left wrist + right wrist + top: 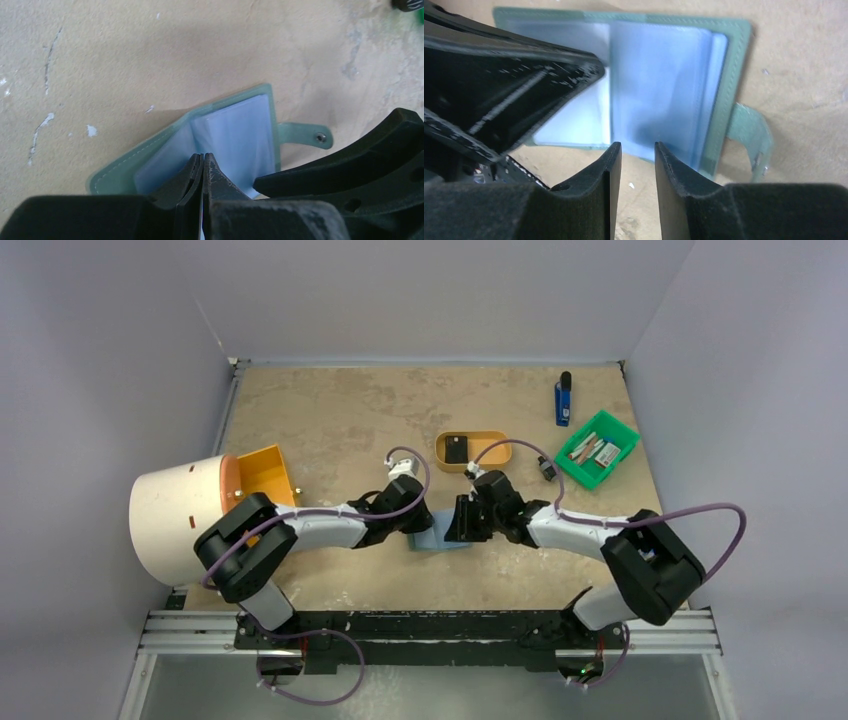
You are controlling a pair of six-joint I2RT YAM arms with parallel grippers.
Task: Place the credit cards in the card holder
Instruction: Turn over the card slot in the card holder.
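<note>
Left gripper (202, 160) clenched, perhaps on a sleeve (235, 140) of the half-hidden card holder (125, 167) — right gripper (637, 148) parted, empty.

The card holder (432, 538) lay open on the table (350, 410) at the frame's centre, a tray (472, 466) just above it, a bin (622, 453) toward the upper right, and a bucket (175, 525) at the left.

my left end effector (202, 157) and right end effector (638, 148) are black; the card holder (225, 135) is sage green, sleeves (659, 85) pale blue.
</note>
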